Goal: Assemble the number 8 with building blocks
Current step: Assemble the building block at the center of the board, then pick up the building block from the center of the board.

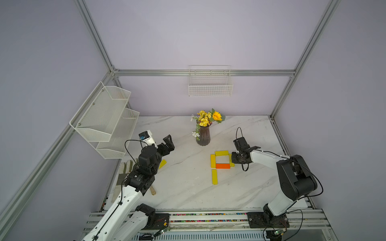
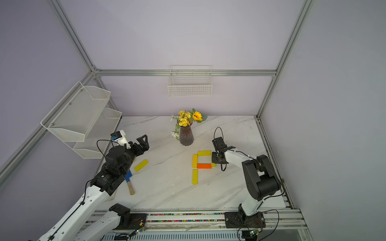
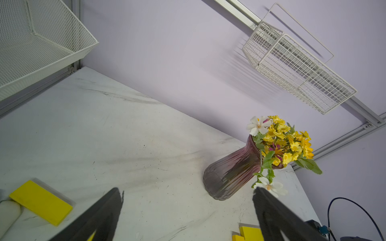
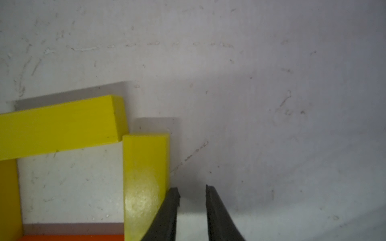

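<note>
- I see the number 8 [image 1: 221,153] half-built, right of centre on the worktop [image 1: 183,194]: three yellow bars and an orange bar [image 1: 222,166] close a square, with a lower yellow bar [image 1: 214,176] below its left side.
- Right gripper [image 4: 192,192], partly open and empty, is at the right bar [image 4: 144,177]'s outer edge.
- Bare worktop lies toward the arm bases.
- Left gripper [image 3: 187,189] is spread and empty, near a spare block [image 2: 141,165].

Right of centre, yellow bars [image 1: 221,153] and an orange bar [image 1: 222,166] form a square [image 1: 212,160]; another yellow bar [image 1: 214,176] lies below its left side; right gripper [image 1: 233,159] at its right.
</note>
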Controlling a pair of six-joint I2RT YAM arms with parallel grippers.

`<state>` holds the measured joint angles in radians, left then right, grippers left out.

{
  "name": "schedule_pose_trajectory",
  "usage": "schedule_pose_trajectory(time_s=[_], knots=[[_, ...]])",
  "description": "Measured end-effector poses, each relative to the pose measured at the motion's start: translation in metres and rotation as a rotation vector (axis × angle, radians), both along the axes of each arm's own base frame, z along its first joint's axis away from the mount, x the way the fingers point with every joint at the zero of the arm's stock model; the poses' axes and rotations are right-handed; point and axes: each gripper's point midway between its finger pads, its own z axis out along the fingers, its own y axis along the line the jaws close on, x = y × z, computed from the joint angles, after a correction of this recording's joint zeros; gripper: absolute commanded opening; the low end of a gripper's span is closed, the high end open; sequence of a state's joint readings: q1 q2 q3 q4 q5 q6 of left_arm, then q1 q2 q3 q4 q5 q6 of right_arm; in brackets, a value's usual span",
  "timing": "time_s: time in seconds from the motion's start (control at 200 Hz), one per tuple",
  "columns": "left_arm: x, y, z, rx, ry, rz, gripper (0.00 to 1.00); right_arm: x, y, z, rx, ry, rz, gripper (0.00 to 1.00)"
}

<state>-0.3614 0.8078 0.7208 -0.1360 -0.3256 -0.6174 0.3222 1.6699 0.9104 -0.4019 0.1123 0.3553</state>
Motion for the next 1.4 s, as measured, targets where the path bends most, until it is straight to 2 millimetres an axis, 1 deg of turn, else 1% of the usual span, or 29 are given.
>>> schedule_pose_trajectory(time_s=[0.08, 0.2, 0.305, 0.395, 0.46, 0.54, 0.595, 0.63, 0.67, 0.675, 0.705, 0.71, 0.75, 0.77, 0.785, 0.8, 0.805, 0.825, 0.875, 0.88, 0.96, 1.02, 1.14, 1.23, 1.295, 1.4], knots=[[0.000, 0.000, 0.000, 0.000, 0.000, 0.000, 1.00, -0.001, -0.001, -0.001, 0.000, 0.002, -0.004, 0.30], [0.000, 0.000, 0.000, 0.000, 0.000, 0.000, 1.00, 0.000, -0.005, 0.000, -0.019, -0.007, -0.028, 0.34], [0.000, 0.000, 0.000, 0.000, 0.000, 0.000, 1.00, 0.003, -0.013, 0.007, -0.047, -0.035, -0.059, 0.35], [0.000, 0.000, 0.000, 0.000, 0.000, 0.000, 1.00, 0.007, -0.016, 0.028, -0.048, -0.092, -0.075, 0.37], [0.000, 0.000, 0.000, 0.000, -0.001, 0.000, 1.00, 0.013, -0.013, 0.051, -0.027, -0.154, -0.068, 0.38], [0.000, 0.001, 0.001, 0.000, -0.003, 0.002, 1.00, 0.019, -0.004, 0.083, 0.015, -0.235, -0.033, 0.40], [-0.001, 0.001, 0.001, 0.000, -0.004, 0.004, 1.00, 0.020, 0.007, 0.100, 0.043, -0.277, 0.006, 0.42], [-0.001, 0.001, 0.002, 0.000, -0.005, 0.006, 1.00, 0.020, 0.017, 0.109, 0.053, -0.299, 0.046, 0.44], [-0.001, 0.002, 0.002, 0.001, -0.007, 0.010, 1.00, 0.018, 0.035, 0.118, 0.064, -0.322, 0.108, 0.45], [-0.001, 0.002, 0.002, 0.001, -0.008, 0.011, 1.00, 0.017, 0.040, 0.119, 0.067, -0.324, 0.124, 0.45], [-0.002, 0.003, 0.003, 0.001, -0.009, 0.015, 1.00, 0.014, 0.056, 0.122, 0.068, -0.334, 0.177, 0.46], [-0.002, 0.004, 0.003, 0.001, -0.009, 0.016, 1.00, 0.012, 0.062, 0.122, 0.068, -0.334, 0.197, 0.46], [-0.003, 0.005, 0.003, 0.003, -0.009, 0.024, 1.00, 0.004, 0.090, 0.125, 0.071, -0.338, 0.285, 0.47], [-0.003, 0.006, 0.003, 0.004, -0.009, 0.028, 1.00, 0.000, 0.103, 0.126, 0.073, -0.340, 0.326, 0.49], [-0.004, 0.007, 0.003, 0.007, -0.007, 0.034, 1.00, -0.004, 0.117, 0.126, 0.078, -0.337, 0.368, 0.51], [-0.004, 0.008, 0.003, 0.008, -0.006, 0.038, 1.00, -0.006, 0.125, 0.126, 0.081, -0.336, 0.392, 0.52], [-0.004, 0.009, 0.002, 0.009, -0.005, 0.040, 1.00, -0.008, 0.131, 0.126, 0.084, -0.334, 0.411, 0.52], [-0.005, 0.011, 0.001, 0.013, 0.001, 0.050, 1.00, -0.013, 0.145, 0.126, 0.091, -0.330, 0.454, 0.53], [-0.007, 0.016, -0.001, 0.025, 0.016, 0.075, 1.00, -0.021, 0.176, 0.123, 0.098, -0.321, 0.543, 0.54], [-0.007, 0.017, -0.001, 0.028, 0.019, 0.078, 1.00, -0.022, 0.181, 0.122, 0.100, -0.318, 0.557, 0.54], [-0.009, 0.028, -0.002, 0.055, 0.056, 0.131, 1.00, -0.035, 0.222, 0.111, 0.088, -0.298, 0.686, 0.55], [-0.010, 0.039, 0.002, 0.068, 0.076, 0.180, 1.00, -0.042, 0.249, 0.101, 0.071, -0.284, 0.772, 0.57], [-0.011, 0.068, 0.006, 0.050, 0.108, 0.276, 1.00, -0.049, 0.296, 0.083, 0.024, -0.277, 0.929, 0.58], [-0.011, 0.090, -0.003, 0.030, 0.155, 0.347, 1.00, -0.053, 0.325, 0.073, -0.010, -0.293, 1.051, 0.58], [-0.010, 0.098, -0.012, 0.024, 0.197, 0.369, 1.00, -0.055, 0.339, 0.067, -0.029, -0.309, 1.131, 0.58], [-0.008, 0.101, -0.029, 0.016, 0.274, 0.368, 1.00, -0.055, 0.353, 0.058, -0.046, -0.339, 1.248, 0.58]])
